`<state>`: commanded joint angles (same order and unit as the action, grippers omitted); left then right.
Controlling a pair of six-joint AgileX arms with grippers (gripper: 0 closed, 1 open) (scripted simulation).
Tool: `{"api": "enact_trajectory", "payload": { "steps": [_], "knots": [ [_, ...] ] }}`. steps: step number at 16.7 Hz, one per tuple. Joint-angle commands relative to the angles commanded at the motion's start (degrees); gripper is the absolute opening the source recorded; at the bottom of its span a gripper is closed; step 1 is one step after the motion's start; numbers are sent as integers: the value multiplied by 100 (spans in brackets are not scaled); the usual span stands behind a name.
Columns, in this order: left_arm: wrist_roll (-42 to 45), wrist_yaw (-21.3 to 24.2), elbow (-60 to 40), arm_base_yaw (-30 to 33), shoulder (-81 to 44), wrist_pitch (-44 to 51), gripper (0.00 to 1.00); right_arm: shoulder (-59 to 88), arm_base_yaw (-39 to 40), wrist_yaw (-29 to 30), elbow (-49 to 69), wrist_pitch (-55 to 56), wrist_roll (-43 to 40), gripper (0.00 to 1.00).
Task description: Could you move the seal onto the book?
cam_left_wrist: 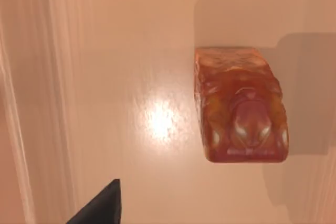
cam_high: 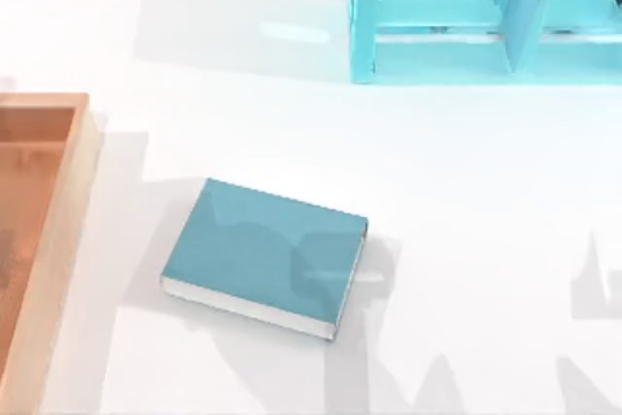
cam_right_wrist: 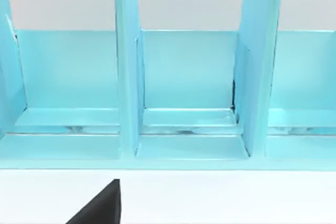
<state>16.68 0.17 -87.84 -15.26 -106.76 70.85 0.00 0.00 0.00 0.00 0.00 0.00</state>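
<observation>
Nothing is moved yet: the seal (cam_left_wrist: 240, 106) sits ungrasped on the wooden tray's (cam_high: 68, 201) floor under the left wrist, well apart from the bare book (cam_high: 260, 248); finger state can't be told.

A white table (cam_high: 466, 240) held a turquoise shelf unit (cam_high: 437, 26) at one o'clock and a wooden tray (cam_high: 58, 240) at nine.

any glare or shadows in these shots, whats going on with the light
Top view: grey arm-shaped shadows fall across the book and the white table, with a pale sheen near the turquoise shelf unit. Left wrist view: a bright glare spot on the glossy orange surface beside the seal, whose shadow falls behind it. Right wrist view: evenly lit, no strong glare.
</observation>
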Motion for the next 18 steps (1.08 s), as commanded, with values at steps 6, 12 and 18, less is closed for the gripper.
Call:
{"api": "enact_trajectory", "payload": {
  "steps": [6, 12, 18],
  "knots": [
    [-11, 0, 275, 12, -99, -370, 100, 0, 0, 0, 0, 0, 0, 100],
    [13, 2, 1170, -6, -458, -1624, 100, 0, 0, 0, 0, 0, 0, 100],
    [22, 3, 1537, -13, -606, -2143, 100, 0, 0, 0, 0, 0, 0, 100]
  ]
}}
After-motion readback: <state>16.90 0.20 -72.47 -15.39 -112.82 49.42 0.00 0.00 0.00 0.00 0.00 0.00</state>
